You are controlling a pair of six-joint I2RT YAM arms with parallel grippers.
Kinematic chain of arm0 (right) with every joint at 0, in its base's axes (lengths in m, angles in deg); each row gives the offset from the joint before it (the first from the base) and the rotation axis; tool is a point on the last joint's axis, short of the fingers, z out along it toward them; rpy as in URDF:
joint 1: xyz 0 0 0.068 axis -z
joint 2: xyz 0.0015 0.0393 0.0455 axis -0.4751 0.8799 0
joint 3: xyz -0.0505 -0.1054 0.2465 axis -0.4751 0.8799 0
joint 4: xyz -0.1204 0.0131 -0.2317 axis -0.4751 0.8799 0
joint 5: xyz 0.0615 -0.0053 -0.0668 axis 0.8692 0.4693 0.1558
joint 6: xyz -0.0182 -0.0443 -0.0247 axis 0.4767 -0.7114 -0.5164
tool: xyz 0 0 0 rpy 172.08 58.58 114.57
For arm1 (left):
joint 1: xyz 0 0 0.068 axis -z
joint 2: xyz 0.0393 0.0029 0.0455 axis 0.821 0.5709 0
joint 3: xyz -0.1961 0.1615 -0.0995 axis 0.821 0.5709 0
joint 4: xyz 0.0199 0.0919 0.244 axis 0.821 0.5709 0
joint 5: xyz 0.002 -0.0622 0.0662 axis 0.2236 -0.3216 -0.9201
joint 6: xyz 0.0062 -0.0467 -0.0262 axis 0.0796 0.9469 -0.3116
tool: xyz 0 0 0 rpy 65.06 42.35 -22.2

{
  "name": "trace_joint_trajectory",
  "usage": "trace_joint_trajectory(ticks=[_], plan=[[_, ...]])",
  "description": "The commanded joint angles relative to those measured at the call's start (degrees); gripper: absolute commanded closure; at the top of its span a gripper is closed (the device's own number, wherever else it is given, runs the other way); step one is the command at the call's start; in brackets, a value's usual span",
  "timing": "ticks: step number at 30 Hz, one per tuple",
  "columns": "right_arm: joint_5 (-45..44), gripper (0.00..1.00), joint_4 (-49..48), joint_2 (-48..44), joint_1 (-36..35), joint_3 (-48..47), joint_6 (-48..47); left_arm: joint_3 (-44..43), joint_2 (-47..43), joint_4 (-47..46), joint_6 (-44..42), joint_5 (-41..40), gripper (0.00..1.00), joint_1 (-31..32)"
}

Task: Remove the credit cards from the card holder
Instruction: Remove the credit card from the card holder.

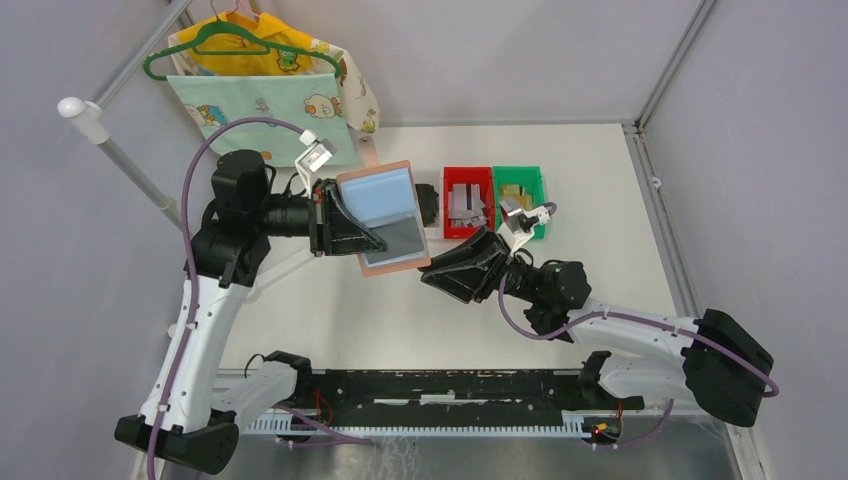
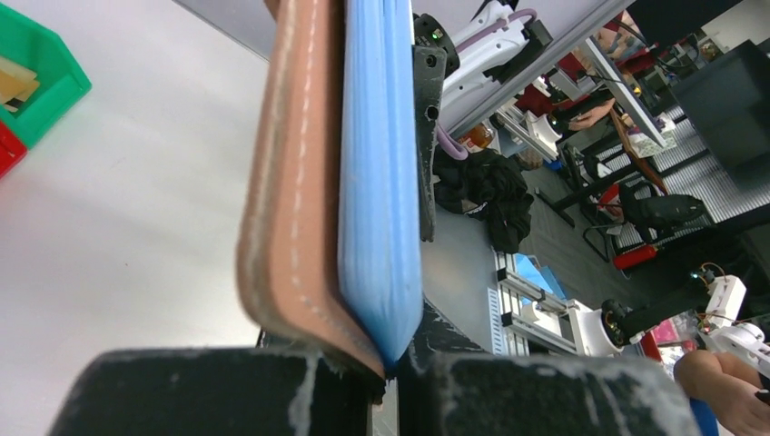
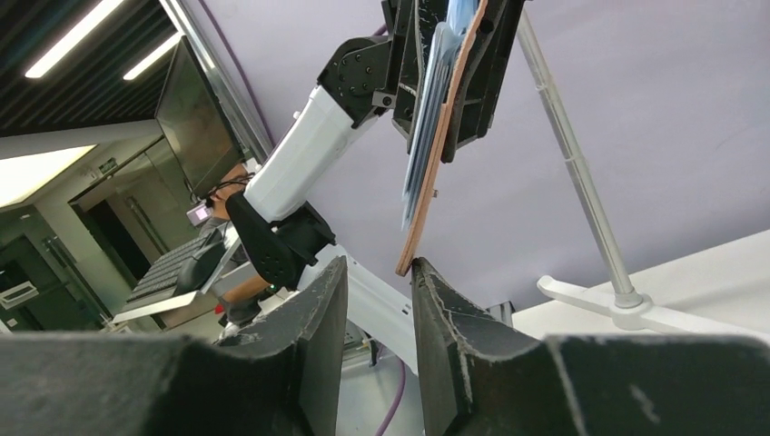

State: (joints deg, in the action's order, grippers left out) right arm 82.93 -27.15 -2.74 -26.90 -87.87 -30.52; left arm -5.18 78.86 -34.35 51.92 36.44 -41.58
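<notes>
Right fingers [image 3: 338, 277] parted at the card holder's [image 1: 385, 215] free corner

Spread, they sit just below that corner. The card holder hangs open above the table [image 1: 600, 200], its length running back to the left fingers [image 2: 413, 386], which pinch its opposite edge. Beyond, grey credit cards [image 1: 466, 205] lie in a red bin [image 1: 447, 200].

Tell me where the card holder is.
Top view, left of centre: the card holder is held above the table in the left gripper, left of the red bin.
</notes>
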Motion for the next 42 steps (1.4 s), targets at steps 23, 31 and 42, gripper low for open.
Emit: trace_joint_trajectory(ticks=[23, 31, 42], plan=[[-5.2, 0.60, -1.8, 2.6, 0.1, -5.7, 3.2, -0.9, -2.8, -6.1, 4.8, 2.5, 0.98, -0.2], [-8.0, 0.70, -2.6, 3.6, 0.3, -5.2, 5.3, -0.6, -3.1, -6.0, 4.5, 2.8, 0.98, -0.2], [-10.3, 0.67, -2.6, 5.5, 0.8, -4.9, 11.4, -0.7, -3.7, -4.1, 1.6, 3.2, 0.98, -0.2]])
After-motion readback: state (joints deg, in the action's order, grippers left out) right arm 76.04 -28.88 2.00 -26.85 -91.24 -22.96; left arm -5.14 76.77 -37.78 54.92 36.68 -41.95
